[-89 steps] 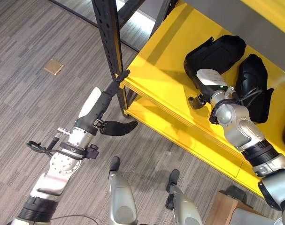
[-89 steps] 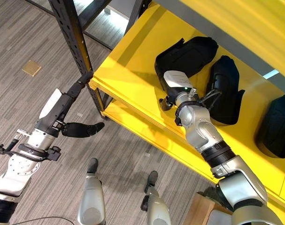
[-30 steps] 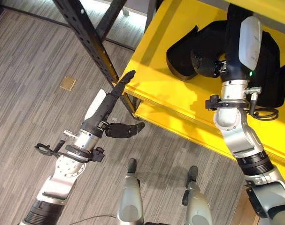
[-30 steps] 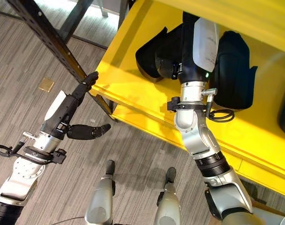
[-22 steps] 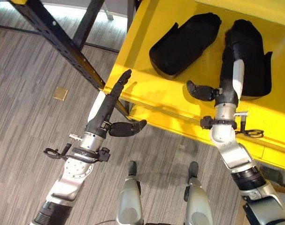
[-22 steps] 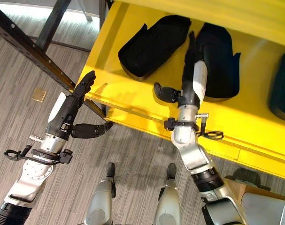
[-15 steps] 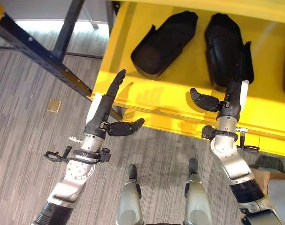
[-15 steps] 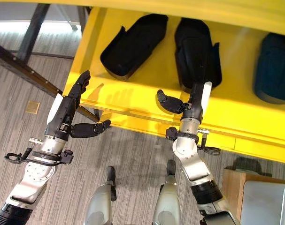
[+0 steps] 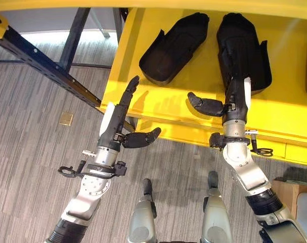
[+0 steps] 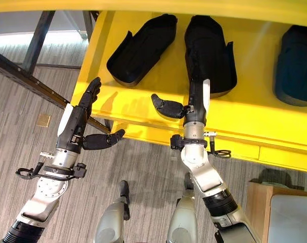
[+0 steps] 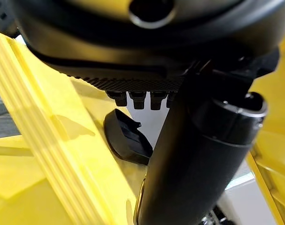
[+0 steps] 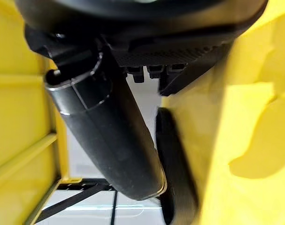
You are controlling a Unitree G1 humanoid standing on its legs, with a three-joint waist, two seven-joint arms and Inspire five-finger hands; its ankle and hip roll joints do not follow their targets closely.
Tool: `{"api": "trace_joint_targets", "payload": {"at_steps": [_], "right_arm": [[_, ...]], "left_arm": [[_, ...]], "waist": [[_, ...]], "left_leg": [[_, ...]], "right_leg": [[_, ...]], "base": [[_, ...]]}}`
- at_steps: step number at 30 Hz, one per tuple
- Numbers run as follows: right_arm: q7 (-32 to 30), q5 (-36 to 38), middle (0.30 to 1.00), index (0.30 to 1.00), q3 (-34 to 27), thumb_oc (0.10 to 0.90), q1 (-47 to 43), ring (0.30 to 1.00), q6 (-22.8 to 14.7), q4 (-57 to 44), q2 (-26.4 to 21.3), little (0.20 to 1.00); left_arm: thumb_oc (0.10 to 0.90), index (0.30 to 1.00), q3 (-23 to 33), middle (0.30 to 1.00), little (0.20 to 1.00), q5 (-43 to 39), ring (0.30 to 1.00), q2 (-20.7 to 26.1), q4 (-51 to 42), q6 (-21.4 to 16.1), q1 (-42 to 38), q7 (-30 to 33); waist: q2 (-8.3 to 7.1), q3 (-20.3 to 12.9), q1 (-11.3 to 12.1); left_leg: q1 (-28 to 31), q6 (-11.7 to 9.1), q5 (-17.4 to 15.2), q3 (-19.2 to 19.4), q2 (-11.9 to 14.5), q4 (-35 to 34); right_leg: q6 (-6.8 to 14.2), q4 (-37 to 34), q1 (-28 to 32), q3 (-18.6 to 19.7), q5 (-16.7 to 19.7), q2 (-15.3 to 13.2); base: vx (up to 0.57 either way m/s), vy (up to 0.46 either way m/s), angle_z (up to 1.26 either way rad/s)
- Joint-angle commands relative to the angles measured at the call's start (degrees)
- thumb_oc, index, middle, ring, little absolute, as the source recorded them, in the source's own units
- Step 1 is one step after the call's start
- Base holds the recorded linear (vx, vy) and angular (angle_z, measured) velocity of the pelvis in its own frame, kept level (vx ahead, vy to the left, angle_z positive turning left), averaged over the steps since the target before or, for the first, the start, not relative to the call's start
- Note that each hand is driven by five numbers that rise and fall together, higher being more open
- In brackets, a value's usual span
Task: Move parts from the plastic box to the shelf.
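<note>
Yellow shelf, three black parts on it, hands empty

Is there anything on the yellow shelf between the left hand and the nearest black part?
Nothing: in the left eye view only bare yellow shelf lies between the open left hand and the nearest black part.

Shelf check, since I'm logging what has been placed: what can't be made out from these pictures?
- Third black part: cut off by the right eye view's right edge, so its full shape is unknown.
- Right-hand part: its near end is hidden behind the right hand.
- Left-hand part: the left wrist view shows a good part of it, not all, past the left hand.
- Plastic box: a grey corner, cut by the frame; contents unseen.
</note>
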Motion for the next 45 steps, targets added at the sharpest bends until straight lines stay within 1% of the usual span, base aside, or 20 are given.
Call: {"api": "trace_joint_targets", "payload": {"at_steps": [1, 2, 3, 4, 5, 8, 10, 13, 15, 21, 23, 24, 27, 29, 31, 33, 37, 40, 41, 45], "right_arm": [[1.56, -3.65, 1.000, 1.000, -3.65, 0.900, -4.99, 1.000, -8.03, -8.42, 1.26, 1.000], [2.55, -3.64, 1.000, 1.000, -3.94, 0.900, -4.65, 1.000, -8.12, -9.38, 1.17, 1.000], [4.95, -3.89, 1.000, 1.000, -3.67, 0.900, -3.88, 1.000, -7.03, -12.19, 1.23, 1.000], [5.05, -4.46, 1.000, 1.000, -2.82, 0.900, -3.54, 1.000, -5.15, -14.25, 1.43, 1.000], [4.86, -4.73, 1.000, 1.000, -2.20, 0.900, -3.56, 1.000, -4.11, -14.88, 1.52, 1.000], [3.52, -3.74, 1.000, 1.000, -0.45, 0.900, -4.37, 1.000, -2.23, -13.66, 1.72, 1.000], [1.94, -3.42, 1.000, 1.000, -0.06, 0.900, -4.89, 1.000, -1.90, -11.78, 1.66, 1.000], [1.35, -2.94, 1.000, 1.000, -0.56, 0.900, -5.28, 1.000, -1.99, -8.95, 1.49, 1.000], [0.89, -2.47, 1.000, 1.000, -0.96, 0.900, -6.20, 1.000, -1.10, -6.62, 1.58, 1.000], [1.69, -0.36, 1.000, 1.000, -2.45, 0.900, -9.56, 1.000, 0.50, 0.89, 2.02, 1.000], [0.79, -0.35, 1.000, 1.000, -2.88, 0.900, -10.67, 1.000, 0.83, 2.80, 2.24, 1.000], [-1.17, 0.44, 1.000, 1.000, -3.87, 0.900, -12.04, 1.000, 1.61, 4.75, 2.11, 1.000], [-2.96, 1.03, 1.000, 1.000, -5.64, 0.900, -13.55, 1.000, 1.20, 7.41, 1.31, 1.000], [-1.68, 3.02, 1.000, 1.000, -8.38, 0.900, -14.30, 1.000, 0.18, 9.47, 0.35, 1.000], [-0.91, 4.28, 1.000, 1.000, -9.22, 0.900, -14.91, 1.000, 1.16, 10.17, 0.29, 1.000], [-0.20, 4.77, 1.000, 1.000, -9.57, 0.900, -15.51, 1.000, 1.43, 11.13, 0.10, 1.000], [0.83, 8.39, 1.000, 1.000, -9.64, 0.900, -17.31, 1.000, 1.66, 13.60, -0.36, 1.000], [0.98, 13.70, 1.000, 1.000, -10.24, 0.900, -19.39, 1.000, 3.15, 15.40, -1.53, 1.000], [1.77, 15.07, 1.000, 1.000, -10.82, 0.900, -20.71, 1.000, 2.84, 17.54, -2.50, 1.000], [3.24, 16.52, 1.000, 1.000, -11.34, 0.900, -22.58, 1.000, 3.27, 19.89, -3.62, 1.000]], "left_arm": [[0.900, 1.000, 2.08, 1.000, 1.000, 0.50, 1.000, 1.49, -6.23, -5.25, -1.15, 0.84], [0.900, 1.000, 2.09, 1.000, 1.000, 0.50, 1.000, 1.40, -6.38, -5.25, -1.00, 0.78], [0.900, 1.000, 2.04, 1.000, 1.000, 0.62, 1.000, 1.14, -6.65, -5.29, -0.88, 0.80], [0.900, 1.000, 1.82, 1.000, 1.000, 0.82, 1.000, 0.96, -7.10, -4.80, -0.88, 1.19], [0.900, 1.000, 1.76, 1.000, 1.000, 0.84, 1.000, 1.02, -7.21, -4.61, -0.93, 1.36], [0.900, 1.000, 1.74, 1.000, 1.000, 0.61, 1.000, 1.34, -7.25, -4.40, -1.14, 1.55], [0.900, 1.000, 1.83, 1.000, 1.000, 0.24, 1.000, 1.69, -7.12, -4.80, -1.15, 1.21], [0.900, 1.000, 1.99, 1.000, 1.000, -0.14, 1.000, 2.05, -6.96, -5.20, -1.03, 0.45], [0.900, 1.000, 1.86, 1.000, 1.000, -0.09, 1.000, 2.23, -6.54, -5.66, -1.10, -0.06], [0.900, 1.000, 1.41, 1.000, 1.000, -0.26, 1.000, 2.60, -5.58, -6.02, -1.88, -1.60], [0.900, 1.000, 1.22, 1.000, 1.000, -0.25, 1.000, 2.72, -5.47, -5.97, -2.01, -2.09], [0.900, 1.000, 1.04, 1.000, 1.000, -0.23, 1.000, 2.80, -5.31, -5.98, -2.18, -2.66], [0.900, 1.000, 0.96, 1.000, 1.000, -0.32, 1.000, 2.97, -5.32, -6.03, -2.13, -3.29], [0.900, 1.000, 0.90, 1.000, 1.000, -0.47, 1.000, 3.20, -5.14, -6.31, -2.09, -3.65], [0.900, 1.000, 0.70, 1.000, 1.000, -0.38, 1.000, 3.23, -5.10, -6.41, -2.13, -3.47], [0.900, 1.000, 0.74, 1.000, 1.000, -0.53, 1.000, 3.37, -4.96, -6.67, -2.13, -3.48], [0.900, 1.000, 0.61, 1.000, 1.000, -1.05, 1.000, 3.67, -4.63, -6.86, -2.34, -3.98], [0.900, 1.000, 0.73, 1.000, 1.000, -1.65, 1.000, 4.32, -4.56, -6.78, -2.20, -4.72], [0.900, 1.000, 0.95, 1.000, 1.000, -2.19, 1.000, 4.87, -4.29, -7.18, -2.10, -5.31], [0.900, 1.000, 0.89, 1.000, 1.000, -2.59, 1.000, 5.45, -3.95, -7.63, -2.29, -5.78]], "waist": [[-2.02, -4.92, 0.95], [-2.00, -4.93, 0.92], [-1.90, -4.82, 0.84], [-1.85, -4.70, 0.77], [-1.82, -4.57, 0.76], [-1.82, -4.44, 1.00], [-1.81, -4.23, 1.35], [-1.84, -4.19, 1.78], [-1.95, -4.19, 2.17], [-2.24, -4.17, 3.36], [-2.34, -4.16, 3.71], [-2.45, -4.22, 4.13], [-2.39, -4.21, 4.65], [-2.32, -4.20, 4.99], [-2.20, -4.12, 5.20], [-2.12, -4.12, 5.44], [-2.14, -4.22, 6.05], [-2.37, -4.37, 6.79], [-2.47, -4.49, 7.22], [-2.77, -4.61, 7.85]], "left_leg": [[-0.81, 2.61, 2.45, 0.56, 1.03, -2.50], [-0.84, 2.60, 2.39, 0.52, 1.00, -2.46], [-0.90, 2.59, 2.32, 0.57, 0.87, -2.34], [-0.91, 2.63, 2.31, 0.68, 0.78, -2.23], [-0.94, 2.65, 2.29, 0.69, 0.70, -2.17], [-0.92, 2.70, 2.33, 0.68, 0.58, -2.11], [-1.01, 2.72, 2.36, 0.34, 0.53, -1.98], [-1.10, 2.77, 2.34, -0.11, 0.54, -1.93], [-1.22, 2.82, 2.30, -0.43, 0.62, -1.81], [-1.58, 3.02, 2.18, -1.59, 0.42, -1.17], [-1.69, 3.06, 2.19, -1.77, 0.42, -1.05], [-1.87, 3.03, 2.20, -1.99, 0.44, -0.83], [-1.97, 3.05, 2.18, -2.33, 0.38, -0.76], [-2.19, 3.12, 2.04, -2.70, 0.18, -0.66], [-2.34, 3.17, 2.02, -2.74, 0.04, -0.50], [-2.43, 3.19, 2.03, -2.86, -0.07, -0.45], [-2.43, 3.23, 2.16, -3.05, -0.25, -0.45], [-2.46, 3.24, 2.11, -3.34, -0.33, -0.17], [-2.52, 3.27, 2.13, -3.50, -0.36, -0.13], [-2.67, 3.27, 2.19, -3.72, -0.39, -0.14]], "right_leg": [[-4.77, 9.38, 2.17, 0.90, -12.32, 1.87], [-4.74, 9.45, 2.13, 0.92, -12.34, 1.89], [-4.71, 9.70, 1.94, 1.06, -12.38, 1.92], [-4.72, 9.97, 1.81, 1.22, -12.44, 1.92], [-4.72, 10.16, 1.68, 1.32, -12.49, 1.89], [-4.75, 10.36, 1.63, 1.35, -12.58, 1.81], [-4.81, 10.53, 1.72, 1.18, -12.68, 1.75], [-4.83, 10.62, 1.92, 0.78, -12.82, 1.65], [-4.89, 10.65, 2.05, 0.42, -12.85, 1.58], [-5.17, 10.86, 2.61, -0.28, -12.99, 1.62], [-5.20, 10.66, 2.94, -0.57, -12.97, 1.53], [-5.20, 10.52, 3.27, -0.89, -12.92, 1.43], [-5.23, 10.31, 3.70, -1.23, -12.96, 1.37], [-5.12, 9.96, 4.14, -1.51, -12.91, 1.32], [-5.15, 9.98, 4.23, -1.61, -12.91, 1.32], [-5.18, 9.94, 4.36, -1.69, -12.98, 1.27], [-5.16, 9.49, 5.06, -2.05, -12.92, 1.19], [-5.08, 9.16, 5.84, -2.54, -12.92, 1.14], [-4.99, 8.90, 6.23, -2.81, -12.93, 1.12], [-4.82, 8.34, 6.81, -3.18, -12.82, 1.11]], "base": [[0.02, -0.012, 0.07], [0.03, 0.013, 0.06], [0.03, 0.029, 0.04], [0.03, 0.037, 0.02], [0.00, 0.000, 0.00], [0.00, 0.000, 0.00], [0.01, -0.015, 0.01], [0.01, -0.037, 0.07], [0.02, -0.063, 0.14], [0.03, -0.056, 0.03], [0.03, -0.067, 0.11], [0.03, -0.057, 0.14], [0.03, -0.045, 0.09], [0.02, -0.037, 0.04], [0.01, -0.010, 0.06], [0.01, -0.006, 0.07], [0.02, -0.010, 0.06], [0.03, -0.036, 0.05], [0.02, -0.048, 0.09], [0.01, -0.034, 0.09]]}}
